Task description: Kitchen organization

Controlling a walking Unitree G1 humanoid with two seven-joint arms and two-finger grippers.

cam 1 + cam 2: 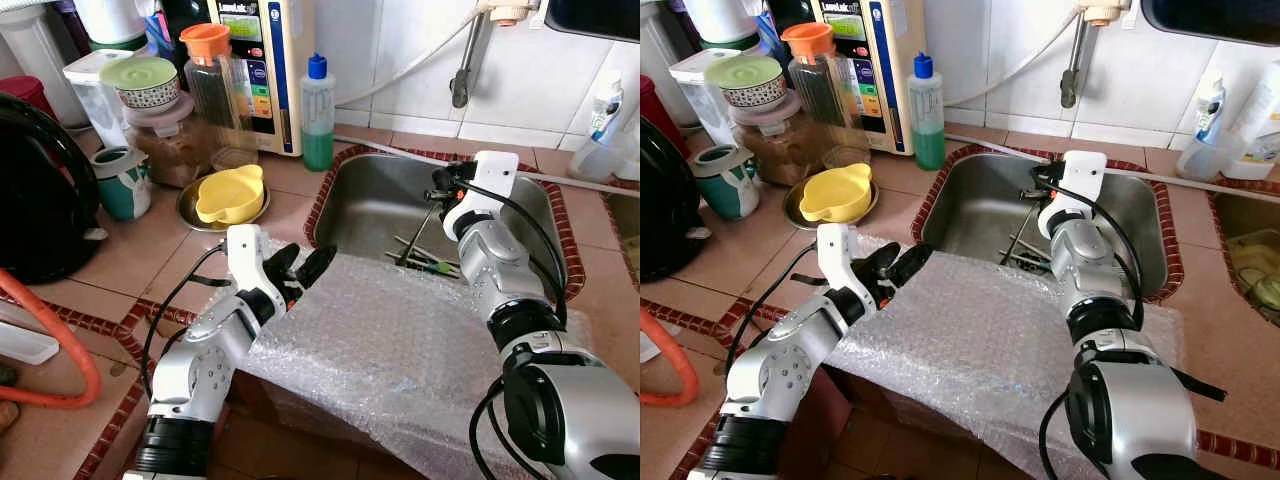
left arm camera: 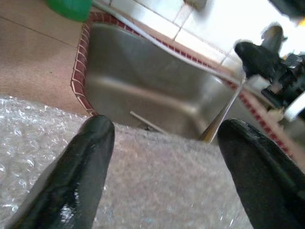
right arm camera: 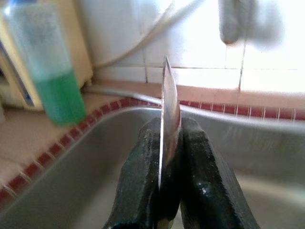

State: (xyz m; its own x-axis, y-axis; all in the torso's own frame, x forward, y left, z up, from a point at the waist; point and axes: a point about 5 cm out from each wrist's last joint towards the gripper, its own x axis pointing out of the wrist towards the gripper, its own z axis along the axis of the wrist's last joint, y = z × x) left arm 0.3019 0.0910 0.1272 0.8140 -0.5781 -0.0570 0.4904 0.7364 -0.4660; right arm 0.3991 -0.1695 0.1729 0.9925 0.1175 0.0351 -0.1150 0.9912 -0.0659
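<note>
My right gripper (image 1: 441, 187) hangs over the steel sink (image 1: 372, 196) and is shut on a thin metal utensil (image 3: 167, 105), which stands edge-on between the two black fingers (image 3: 143, 176). The utensil (image 1: 420, 232) slants down toward several chopsticks and utensils (image 1: 432, 263) lying on the sink floor. My left gripper (image 1: 300, 268) is open just above a sheet of bubble wrap (image 1: 400, 350) that covers the counter's front and the sink's near rim. Its fingers (image 2: 90, 162) hold nothing.
A yellow bowl (image 1: 231, 193) sits on a metal plate left of the sink. Behind it are jars (image 1: 208, 80), a green soap bottle (image 1: 318, 115) and a water purifier (image 1: 262, 60). A black appliance (image 1: 35, 200) stands far left; a tap (image 1: 461, 75) hangs above the sink.
</note>
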